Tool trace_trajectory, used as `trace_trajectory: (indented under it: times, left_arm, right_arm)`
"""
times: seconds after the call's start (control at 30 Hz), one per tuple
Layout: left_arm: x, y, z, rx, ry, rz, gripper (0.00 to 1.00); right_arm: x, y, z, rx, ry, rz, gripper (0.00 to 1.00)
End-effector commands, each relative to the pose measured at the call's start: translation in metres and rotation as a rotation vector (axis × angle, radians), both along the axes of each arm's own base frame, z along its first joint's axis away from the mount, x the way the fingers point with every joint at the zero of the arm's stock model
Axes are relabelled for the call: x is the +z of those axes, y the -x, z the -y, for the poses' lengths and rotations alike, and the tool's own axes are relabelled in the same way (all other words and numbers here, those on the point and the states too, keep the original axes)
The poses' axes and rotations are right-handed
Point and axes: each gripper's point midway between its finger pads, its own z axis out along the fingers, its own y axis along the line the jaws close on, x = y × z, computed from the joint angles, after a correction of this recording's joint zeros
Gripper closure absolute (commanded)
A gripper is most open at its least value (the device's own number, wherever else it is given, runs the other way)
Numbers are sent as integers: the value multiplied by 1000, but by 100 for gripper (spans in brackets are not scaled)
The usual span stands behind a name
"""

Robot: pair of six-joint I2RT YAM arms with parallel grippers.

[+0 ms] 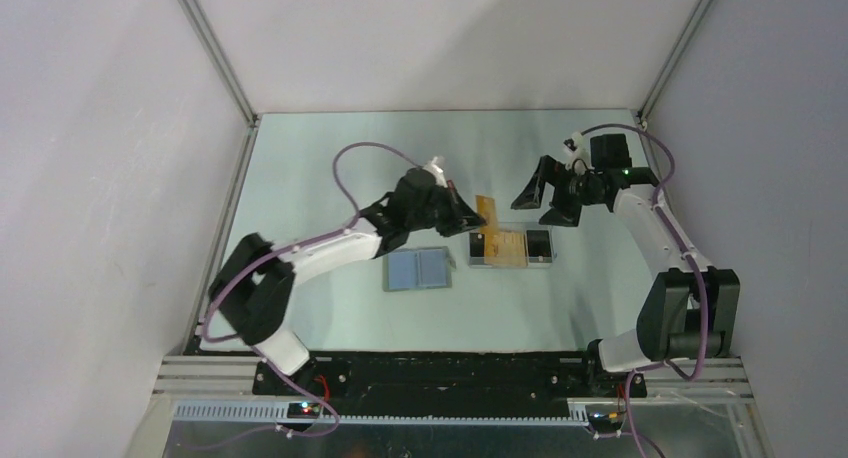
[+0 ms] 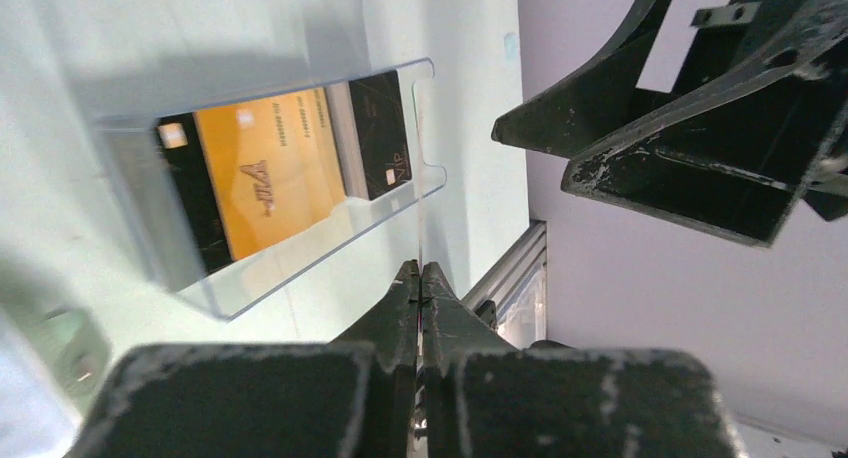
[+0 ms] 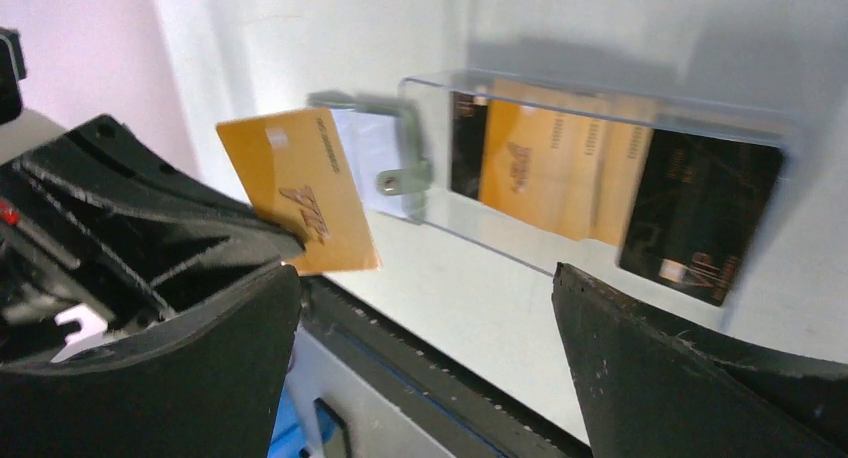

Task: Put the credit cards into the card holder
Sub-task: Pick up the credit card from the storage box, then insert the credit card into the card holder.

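Note:
My left gripper [image 1: 474,218] is shut on one orange-gold credit card [image 1: 487,212] and holds it upright above the table, just left of the clear tray. In the left wrist view the card [image 2: 420,233] shows edge-on between the closed fingertips. In the right wrist view it [image 3: 300,190] faces the camera. More credit cards, orange [image 1: 510,244] and black [image 1: 539,244], lie in the tray. The card holder [image 1: 418,270] lies open on the table, bluish-grey inside up, its snap tab [image 3: 403,178] showing. My right gripper [image 1: 541,204] is open and empty above the tray's far side.
The clear plastic tray [image 1: 482,263] sits at mid-table right of the card holder, and also shows in the left wrist view [image 2: 300,268] and the right wrist view [image 3: 480,228]. The two grippers face each other closely. Walls enclose the table on three sides.

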Motion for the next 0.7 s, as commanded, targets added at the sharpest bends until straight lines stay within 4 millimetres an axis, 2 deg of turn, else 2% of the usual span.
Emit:
trace_trajectory:
  times: [0.0, 0.1, 0.2, 0.23, 0.27, 0.3, 0.33, 0.37, 0.4, 0.43, 0.47, 0.67]
  left_arm:
    - [38, -8, -48, 81, 33, 119, 100]
    - [49, -8, -80, 125, 60, 138, 100]
    - [66, 4, -101, 109, 127, 166, 100]
    - [65, 5, -107, 115, 138, 159, 100]
    - [78, 10, -109, 95, 172, 186, 100]
    - [83, 13, -115, 97, 189, 204, 100]
    - [85, 16, -116, 90, 201, 209, 100]
    - [91, 18, -121, 97, 229, 227, 100]
    - [94, 18, -123, 99, 247, 232, 100]
    - [99, 22, -125, 97, 279, 240, 100]
    - [100, 23, -125, 96, 290, 242, 100]
    - [104, 29, -126, 81, 320, 241, 100]
  right_arm:
    - [44, 4, -33, 102, -186, 67, 1]
    - [59, 5, -58, 169, -269, 99, 3]
    - [79, 8, -93, 262, -395, 107, 8]
    - [82, 11, -104, 292, -420, 108, 12]
    - [89, 8, -114, 313, -467, 112, 13]
    - [95, 14, -125, 337, -508, 80, 16]
    - [98, 8, -133, 358, -532, 114, 19]
    - [103, 13, -144, 380, -572, 74, 20]
    - [103, 7, -151, 400, -597, 94, 23]
    - [106, 12, -158, 412, -627, 53, 24]
    - [105, 7, -164, 427, -641, 70, 25]
    - [106, 13, -188, 479, -705, 27, 34]
